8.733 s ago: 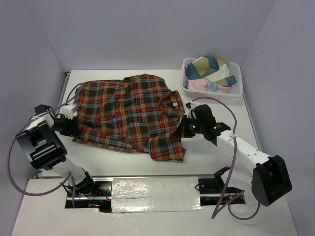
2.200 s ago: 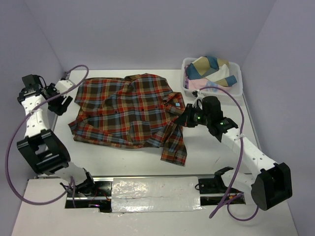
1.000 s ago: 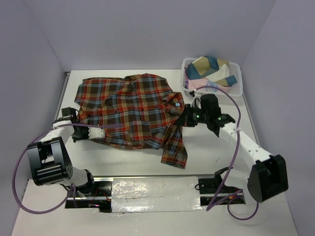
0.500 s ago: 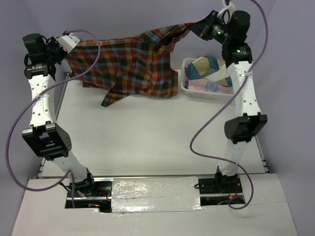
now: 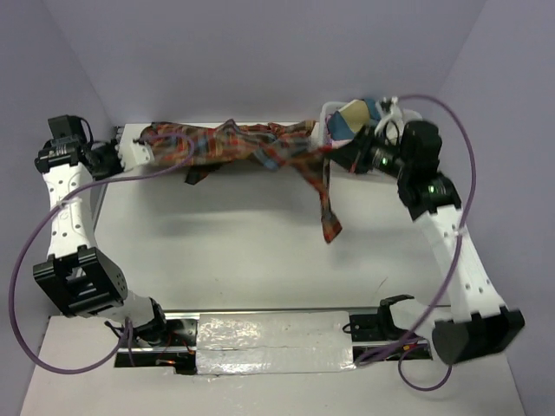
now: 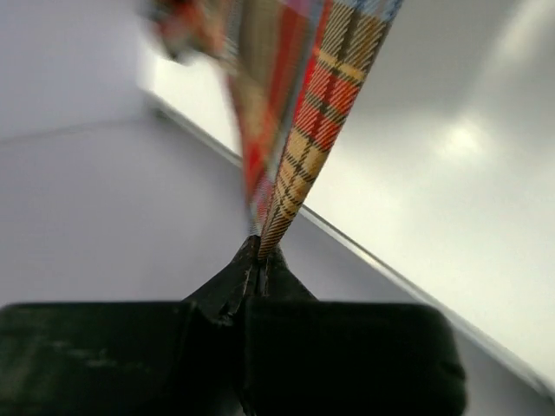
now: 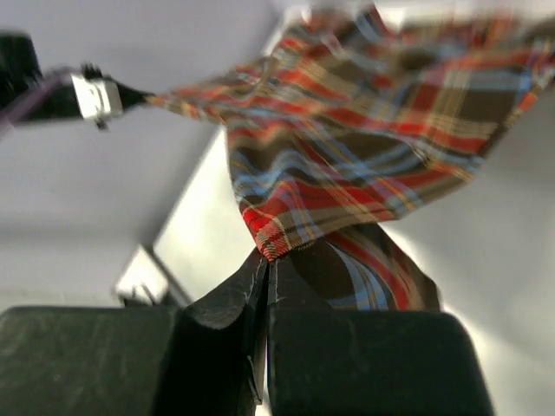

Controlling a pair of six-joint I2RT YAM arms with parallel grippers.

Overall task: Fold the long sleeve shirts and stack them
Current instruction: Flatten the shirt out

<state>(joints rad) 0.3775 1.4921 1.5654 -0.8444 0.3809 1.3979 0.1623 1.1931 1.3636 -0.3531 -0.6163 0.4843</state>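
The plaid long sleeve shirt in red-orange, brown and blue hangs stretched in the air between my two grippers, above the far part of the table. One sleeve dangles down near the middle right. My left gripper is shut on the shirt's left edge; its wrist view shows the cloth pinched at the fingertips. My right gripper is shut on the shirt's right edge; its wrist view shows a cloth corner pinched in the jaws, with the left gripper across from it.
A white lattice basket with folded pastel cloth stands at the far right, partly hidden behind my right arm. Purple cables loop off both arms. The white table lies below the shirt.
Both arms have come down from their high raised pose, carrying the shirt lower. The shirt now shows bunched into a narrow band, with a sleeve hanging at the right.
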